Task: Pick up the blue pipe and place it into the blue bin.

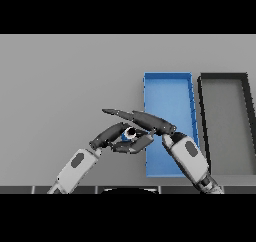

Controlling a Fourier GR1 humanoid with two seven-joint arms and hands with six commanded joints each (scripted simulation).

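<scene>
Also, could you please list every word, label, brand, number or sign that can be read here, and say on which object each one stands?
None: no readable text appears anywhere.
blue bin: plain, no marking.
dark bin: plain, no marking.
blue pipe: mostly hidden between the left hand and right hand; no marking shows.

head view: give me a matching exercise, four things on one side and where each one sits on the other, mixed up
Things:
1. blue pipe
2. blue bin
3. black bin
4. left hand

Places:
A. far right of the table
B. between the two hands, just left of the blue bin's left wall
C. middle right, directly left of the black bin
D. left of the pipe, on the arm coming in from lower left

The right hand reaches across above the pipe and is not part of the match.

Pairs: 1-B, 2-C, 3-A, 4-D
</scene>
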